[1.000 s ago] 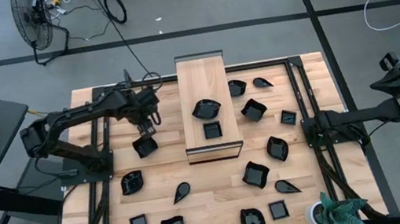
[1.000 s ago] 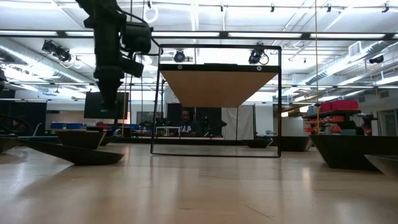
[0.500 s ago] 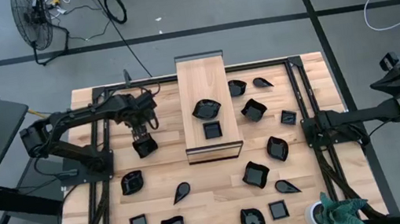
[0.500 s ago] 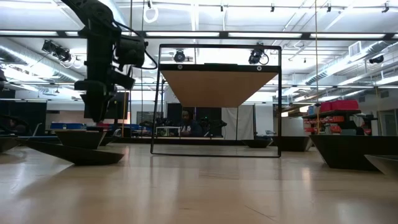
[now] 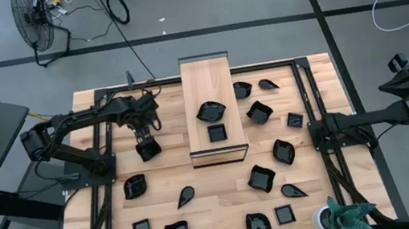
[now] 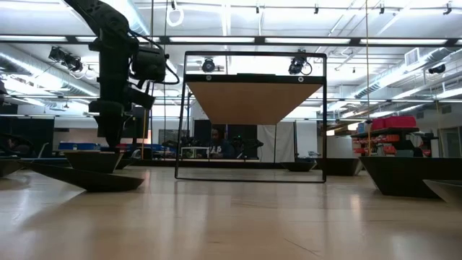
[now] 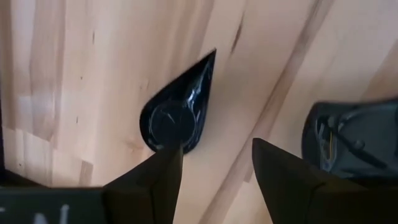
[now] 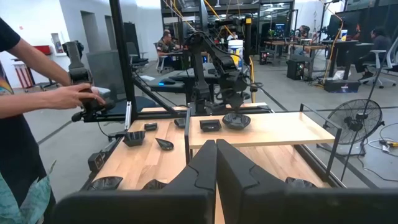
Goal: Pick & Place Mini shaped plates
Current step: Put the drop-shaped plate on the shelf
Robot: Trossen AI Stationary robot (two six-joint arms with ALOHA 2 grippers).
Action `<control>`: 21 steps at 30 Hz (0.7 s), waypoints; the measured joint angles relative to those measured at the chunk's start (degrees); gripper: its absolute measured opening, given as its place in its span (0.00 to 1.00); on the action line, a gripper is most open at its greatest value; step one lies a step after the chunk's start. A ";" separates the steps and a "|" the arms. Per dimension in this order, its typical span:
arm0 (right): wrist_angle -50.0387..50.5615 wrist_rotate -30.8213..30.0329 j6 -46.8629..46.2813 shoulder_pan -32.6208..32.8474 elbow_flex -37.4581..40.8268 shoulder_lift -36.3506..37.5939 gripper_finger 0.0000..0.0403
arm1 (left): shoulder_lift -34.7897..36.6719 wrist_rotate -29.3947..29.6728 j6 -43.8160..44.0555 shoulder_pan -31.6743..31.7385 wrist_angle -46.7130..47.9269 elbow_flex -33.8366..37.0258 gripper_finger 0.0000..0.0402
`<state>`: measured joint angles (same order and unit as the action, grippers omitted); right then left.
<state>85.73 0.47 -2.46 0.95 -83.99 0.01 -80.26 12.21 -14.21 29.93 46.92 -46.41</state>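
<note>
Several mini shaped plates, small and glossy black, lie scattered on the wooden table. My left gripper points down, open, at the far rim of one wavy-edged plate on the table's left part; in the low view its tips reach that plate's rim. In the left wrist view bare wood shows between the fingertips, with a teardrop plate beyond and another plate's edge beside one finger. My right gripper waits shut, high off the table's right edge. My left gripper comes from above at the wavy-edged plate's far rim, which rests flat on the table. I cannot tell whether a finger touches it; the wrist view shows nothing between the fingers.
A light wooden board on a black stand at the far middle carries a leaf plate and a square plate. Black frame rails run along both sides. A person's hand shows beyond the table. A green potted plant stands at the near right corner.
My left gripper has gone down and slightly toward the table's near edge, ending at the wavy-edged plate's far rim. The plate has stayed where it was.
</note>
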 joint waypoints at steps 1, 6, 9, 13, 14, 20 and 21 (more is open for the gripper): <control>-0.02 0.00 0.00 0.00 0.00 0.00 0.03 | -0.01 -0.01 -0.01 0.13 -0.72 0.00 0.49; -0.01 0.00 0.00 0.00 0.00 0.00 0.03 | -0.01 -4.68 0.02 0.18 -5.80 0.00 0.49; 0.00 0.00 0.00 0.00 0.00 0.00 0.03 | -0.03 -8.00 0.00 0.56 -7.86 0.00 0.49; 0.00 0.02 0.00 0.00 0.00 0.00 0.03 | -0.04 -9.03 -1.74 1.08 -9.44 0.00 0.49; 0.00 0.00 0.00 0.00 0.00 0.00 0.03 | -0.04 -9.01 -2.48 1.10 -9.44 0.00 0.49; 0.00 0.00 0.00 0.00 0.00 0.00 0.03 | -0.05 -6.07 -3.39 1.10 -8.40 0.00 0.49; 0.00 0.00 0.00 0.00 0.00 0.00 0.03 | -0.15 -5.86 -3.39 1.11 -8.24 -0.01 0.49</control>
<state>85.73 0.47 -2.46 0.95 -83.99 0.01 -80.40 6.35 -17.61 31.04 38.69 -46.43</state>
